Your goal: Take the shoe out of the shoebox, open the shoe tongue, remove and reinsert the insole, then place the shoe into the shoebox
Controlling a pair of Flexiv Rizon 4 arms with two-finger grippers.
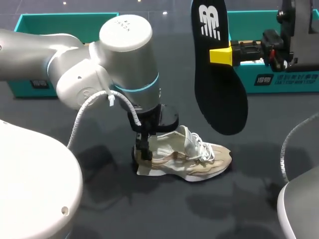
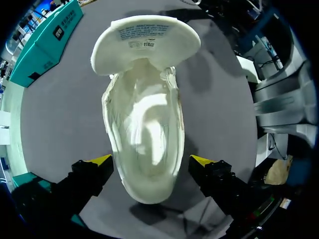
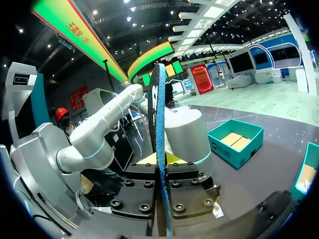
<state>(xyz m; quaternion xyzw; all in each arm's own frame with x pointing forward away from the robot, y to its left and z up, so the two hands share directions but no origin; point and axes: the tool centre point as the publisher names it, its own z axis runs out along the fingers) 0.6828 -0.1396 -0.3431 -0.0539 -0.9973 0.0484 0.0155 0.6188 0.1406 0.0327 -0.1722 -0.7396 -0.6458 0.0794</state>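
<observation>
A beige shoe (image 1: 192,158) lies on its sole on the dark table, toe pointing right. In the left wrist view the shoe (image 2: 144,124) is seen from above, its tongue (image 2: 144,42) folded far forward and the inside bare. My left gripper (image 1: 144,152) stands over the heel, open, with its fingers (image 2: 99,162) on either side of the heel. My right gripper (image 1: 222,56) hangs high at the back right, shut on the black insole (image 1: 217,79), which dangles toe down. The right wrist view shows that insole (image 3: 159,124) edge-on between its fingers.
A teal shoebox (image 1: 60,22) stands at the back left and another teal box (image 1: 284,79) at the back right behind the insole. White robot bases (image 1: 30,184) fill the front corners. Bare table lies in front of the shoe.
</observation>
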